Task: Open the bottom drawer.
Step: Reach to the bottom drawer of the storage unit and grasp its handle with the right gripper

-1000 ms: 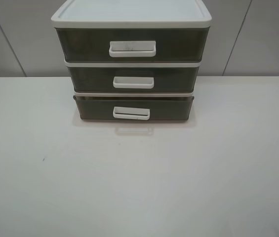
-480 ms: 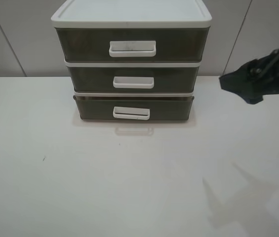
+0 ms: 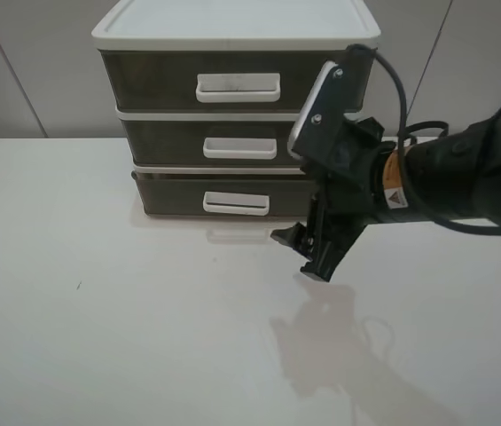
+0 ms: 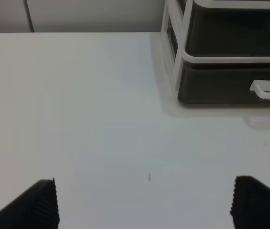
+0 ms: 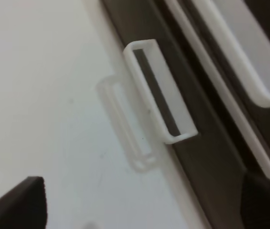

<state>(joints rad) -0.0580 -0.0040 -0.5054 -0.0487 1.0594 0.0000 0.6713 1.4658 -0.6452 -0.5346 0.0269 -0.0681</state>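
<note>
White table (image 3: 99,346) with a three-drawer unit (image 3: 237,114) at its back middle (bottom drawer (image 3: 179,197) lowest) and one dark speck (image 3: 78,286)

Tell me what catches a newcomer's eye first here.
The black right gripper reaches in from the right, open, low in front of the drawer cabinet. The cabinet stands at the back of the white table, all three drawers shut; the gripper hangs just right of the bottom drawer's white handle.

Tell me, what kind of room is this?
Probably a robot lab or test room: a white table, plain panelled wall, one plastic drawer cabinet, and the right gripper beside it.
</note>
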